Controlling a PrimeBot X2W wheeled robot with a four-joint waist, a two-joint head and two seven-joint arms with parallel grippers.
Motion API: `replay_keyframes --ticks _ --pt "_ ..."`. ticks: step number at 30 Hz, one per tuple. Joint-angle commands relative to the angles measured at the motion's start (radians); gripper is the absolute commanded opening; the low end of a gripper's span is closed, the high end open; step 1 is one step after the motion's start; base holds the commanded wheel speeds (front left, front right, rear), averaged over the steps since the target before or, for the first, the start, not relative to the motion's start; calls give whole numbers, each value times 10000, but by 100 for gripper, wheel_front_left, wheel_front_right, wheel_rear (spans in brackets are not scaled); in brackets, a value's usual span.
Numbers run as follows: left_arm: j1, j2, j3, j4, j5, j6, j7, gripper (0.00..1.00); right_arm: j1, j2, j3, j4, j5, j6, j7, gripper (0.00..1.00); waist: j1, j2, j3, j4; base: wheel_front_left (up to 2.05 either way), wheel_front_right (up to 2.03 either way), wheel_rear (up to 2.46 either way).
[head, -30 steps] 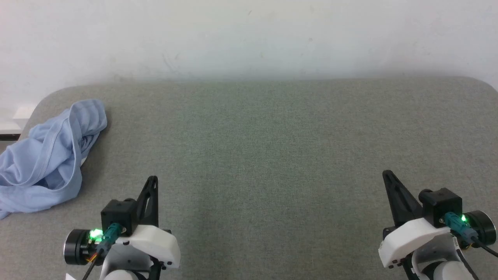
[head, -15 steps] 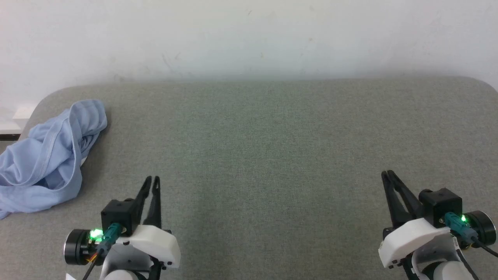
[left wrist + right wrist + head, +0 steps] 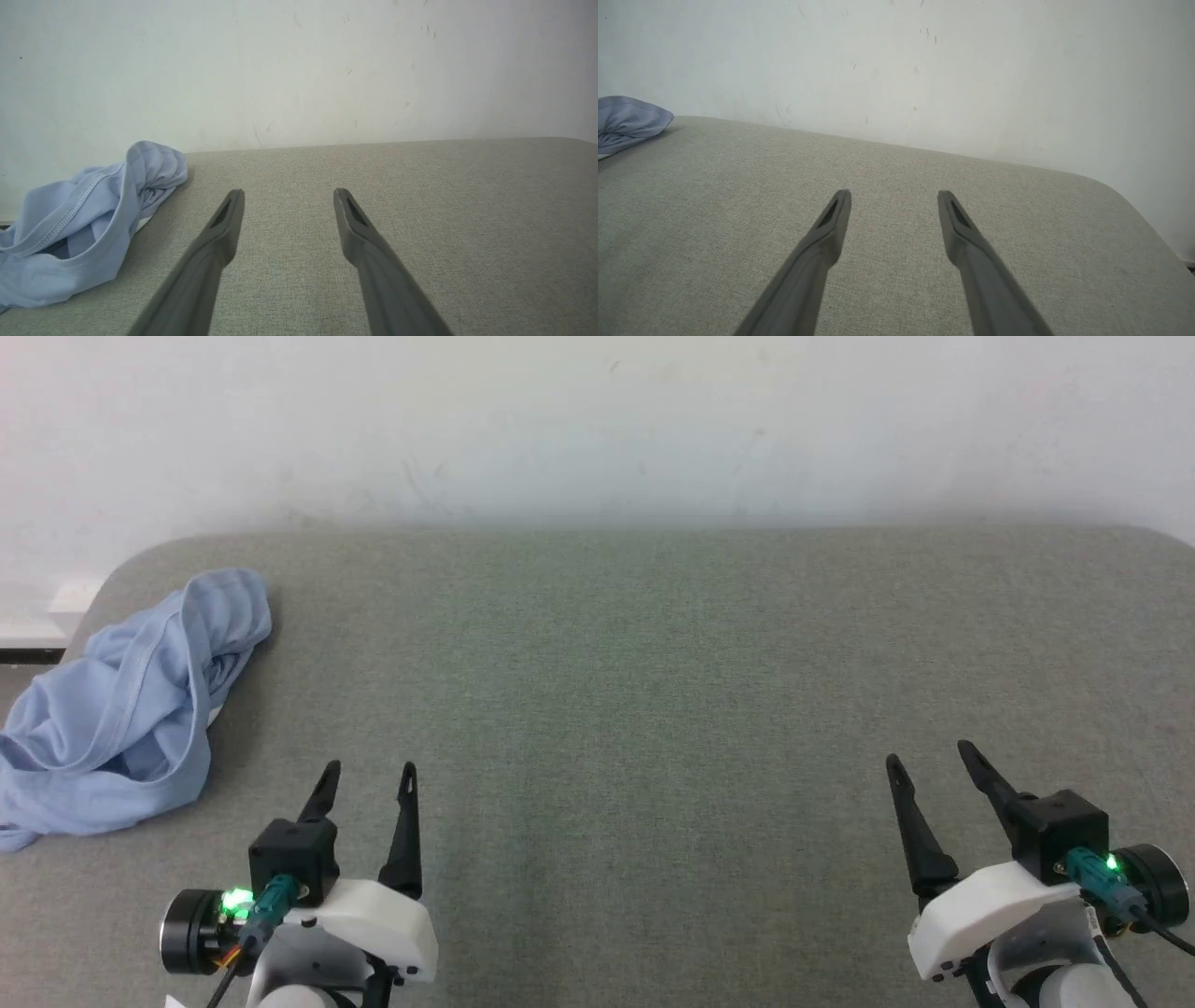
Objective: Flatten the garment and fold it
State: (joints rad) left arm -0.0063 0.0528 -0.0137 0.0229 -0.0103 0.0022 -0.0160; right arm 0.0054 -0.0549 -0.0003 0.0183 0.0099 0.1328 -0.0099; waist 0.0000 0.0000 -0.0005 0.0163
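The garment (image 3: 121, 709) is a light blue knit item, not flattened, bunched into a crumpled heap. It lies at the far left of the grey fabric surface (image 3: 653, 709), beside the rounded far-left corner, and its left part reaches the surface's left edge. A stitched hem band (image 3: 140, 663) runs diagonally across the upper folds. A small white patch (image 3: 215, 715) shows at its right edge.

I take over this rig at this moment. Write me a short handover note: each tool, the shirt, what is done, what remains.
Left tool: open, holding nothing, above the grey fabric-covered surface.
Right tool: open, holding nothing, far from the shirt.
Crumpled light blue knit shirt: bunched in a heap at the surface's left edge; neither tool touches it.
Done: nothing yet.
Left: grasp the shirt, spread it flat, fold it.
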Motion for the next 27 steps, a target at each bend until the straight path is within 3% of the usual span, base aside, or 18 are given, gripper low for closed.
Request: replay_keyframes --ticks 1,27 --pt "-120 9 -43 71 -99 100 -91 100 -96 6 -27 67 63 -2 -69 100 0 0 -4 78 0 0 0" --pt "-167 163 -170 361 -463 600 -642 100 -356 16 202 441 325 -6 -440 100 0 0 -52 1811 0 0 0"
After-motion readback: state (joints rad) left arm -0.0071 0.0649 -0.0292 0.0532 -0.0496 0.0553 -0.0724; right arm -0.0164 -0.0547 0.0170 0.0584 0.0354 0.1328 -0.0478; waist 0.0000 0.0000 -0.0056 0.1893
